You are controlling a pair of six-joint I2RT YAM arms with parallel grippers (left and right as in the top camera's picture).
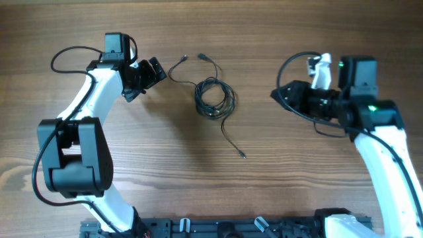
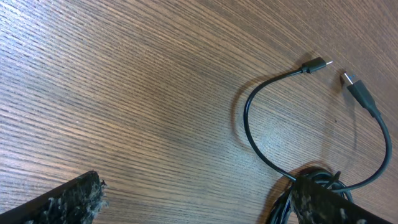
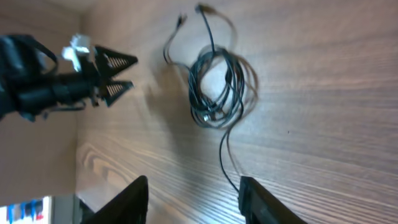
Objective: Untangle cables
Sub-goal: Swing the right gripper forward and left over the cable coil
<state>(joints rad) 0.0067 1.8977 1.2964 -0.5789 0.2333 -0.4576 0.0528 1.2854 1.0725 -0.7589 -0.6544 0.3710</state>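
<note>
The cables are thin black cords wound in a loose coil at the table's middle. Two plug ends reach up-left and one tail runs down-right to a plug. My left gripper is open and empty, just left of the plug ends. In the left wrist view the two plugs lie ahead and the coil sits by the right finger. My right gripper is open and empty, right of the coil. The right wrist view shows the coil ahead of its fingers.
The wooden table carries only the cables. The left arm rises along the left side and the right arm along the right. The arm bases and a black rail line the front edge.
</note>
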